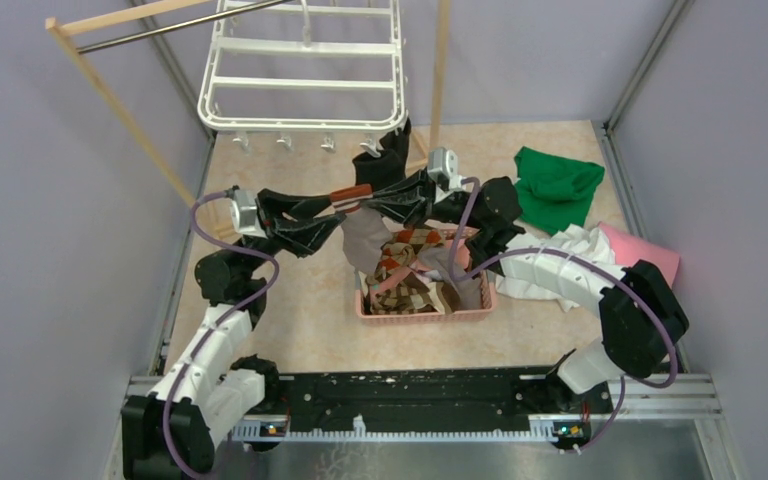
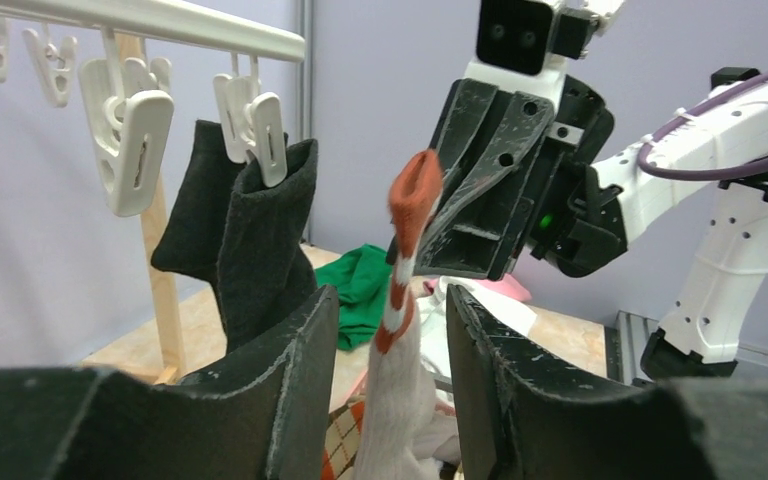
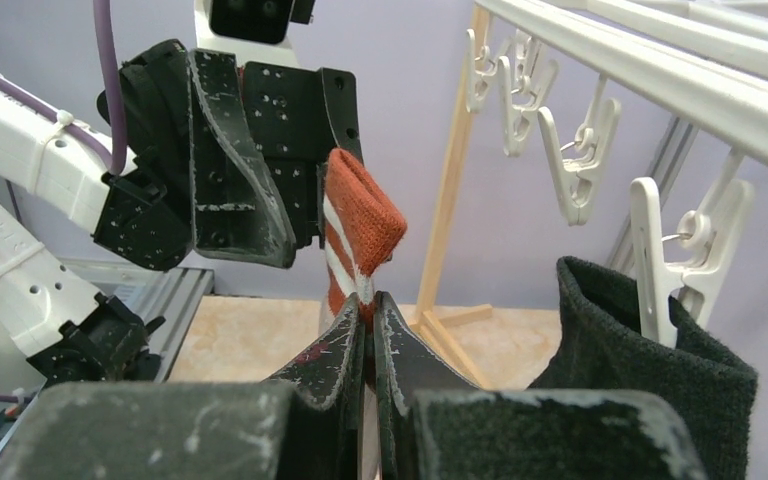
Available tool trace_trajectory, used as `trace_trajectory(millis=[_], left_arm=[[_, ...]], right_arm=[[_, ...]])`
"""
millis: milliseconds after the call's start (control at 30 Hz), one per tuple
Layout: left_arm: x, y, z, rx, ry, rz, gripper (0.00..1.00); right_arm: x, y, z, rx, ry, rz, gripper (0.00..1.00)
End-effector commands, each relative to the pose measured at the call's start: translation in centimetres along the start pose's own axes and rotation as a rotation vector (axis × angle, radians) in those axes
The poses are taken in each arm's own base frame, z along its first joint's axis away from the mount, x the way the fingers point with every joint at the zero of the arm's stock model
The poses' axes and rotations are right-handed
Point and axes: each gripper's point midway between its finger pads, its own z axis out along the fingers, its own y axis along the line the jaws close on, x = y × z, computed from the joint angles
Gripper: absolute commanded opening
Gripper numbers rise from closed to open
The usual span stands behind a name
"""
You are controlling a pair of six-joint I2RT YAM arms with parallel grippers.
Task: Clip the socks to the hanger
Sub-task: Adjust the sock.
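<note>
The striped sock (image 3: 362,215), soft, light and floppy, is best held at its thick cuff, where the right gripper (image 3: 368,318) jaws pinch it near the hanger (image 1: 300,122), with the left gripper (image 2: 390,300) jaws open around it.

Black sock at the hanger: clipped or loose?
Clipped. The black sock hangs from a white clip on the hanger, its cuff pinched in that clip.

Overhead; opposed close wrist views, shared sock (image 2: 415,195)
</note>
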Motion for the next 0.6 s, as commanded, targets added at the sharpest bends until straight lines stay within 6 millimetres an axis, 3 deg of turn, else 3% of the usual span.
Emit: trace_trajectory(millis=[0,233,467,567], left_arm=[[-2.26,-1.79,0.51,0.092,-0.057,0.062,0.51],[-2.06,-2.31,0.58,0.133,-0.047,0.043,0.49],[-1.62,-2.24,0.58,0.146,-0.04,0.035,0.23],[-1.42,-2.05,0.58,0.142,-0.034,0.042,0.05]], right_arm=[[-2.35,-0.46,0.83,-0.021,-0.058,-0.043,0.0],[-2.42,-0.66,1.18,-0.024,-0.069,-0.03,0.0],[-2.38,-0.75,1.36,-0.029,-0.074,-0.02,0.0],[-2.31,-0.68,1.37,-0.031,-0.074,-0.018,0.0]])
